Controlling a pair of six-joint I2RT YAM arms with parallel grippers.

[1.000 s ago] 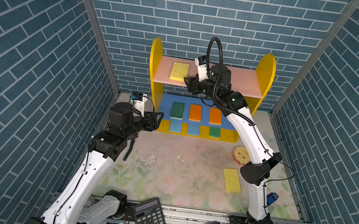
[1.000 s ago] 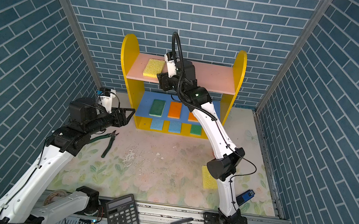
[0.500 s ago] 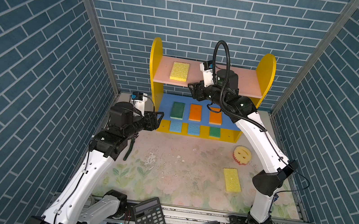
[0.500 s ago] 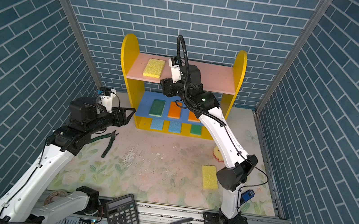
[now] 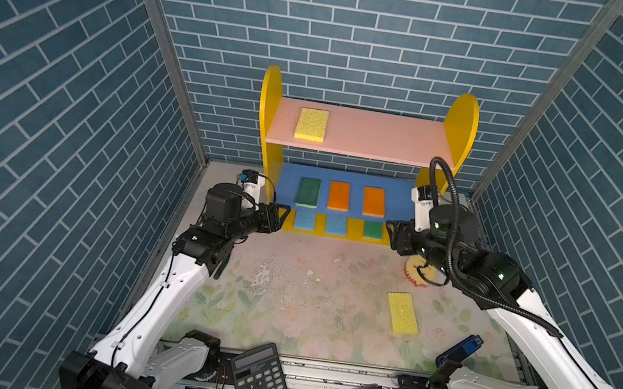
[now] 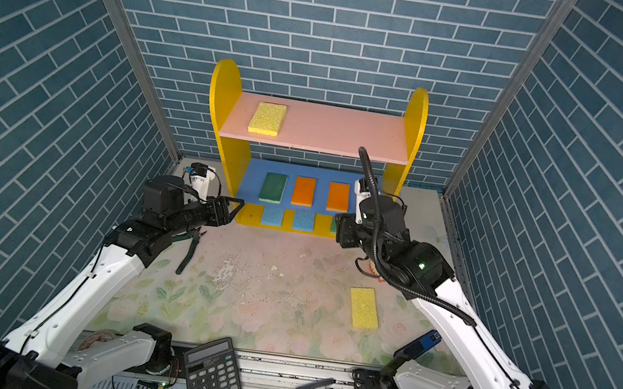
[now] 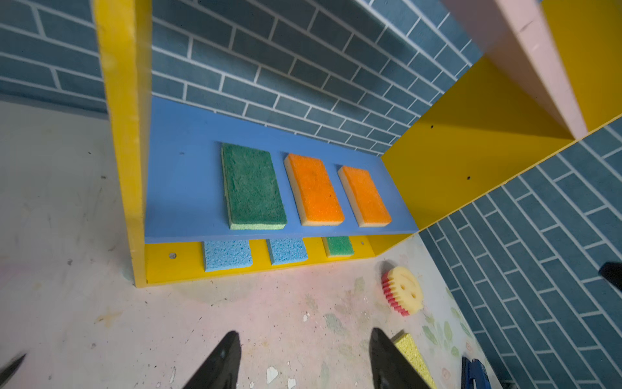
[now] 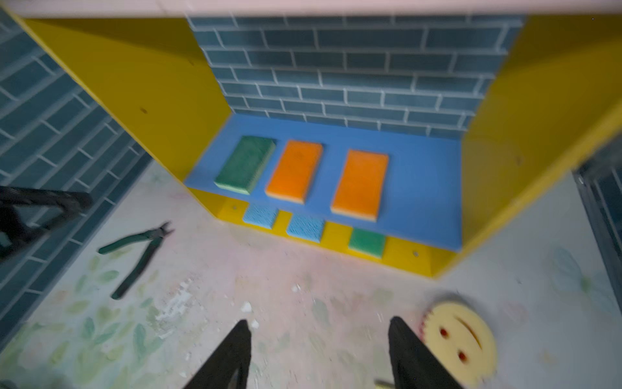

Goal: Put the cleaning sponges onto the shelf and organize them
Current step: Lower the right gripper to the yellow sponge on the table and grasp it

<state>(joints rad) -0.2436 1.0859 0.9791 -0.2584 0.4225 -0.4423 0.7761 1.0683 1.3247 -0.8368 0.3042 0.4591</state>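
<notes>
Sponges point(image 5: 308, 192) line the shelf point(image 5: 366, 141) by colour; a yellow sponge point(image 5: 402, 313) and a smiley sponge point(image 8: 459, 340) wait on the table point(image 5: 312, 269), right side. The left end effector point(image 7: 303, 340) and right end effector point(image 8: 319, 336) gape empty, the right poised near the smiley.

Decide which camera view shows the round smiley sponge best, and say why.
The left wrist view: the smiley sponge lies sharp and unobstructed, face and pink underside both visible. The right wrist view shows its face but blurred. In the top right view the right arm covers most of it, in the top left view part of it.
</notes>
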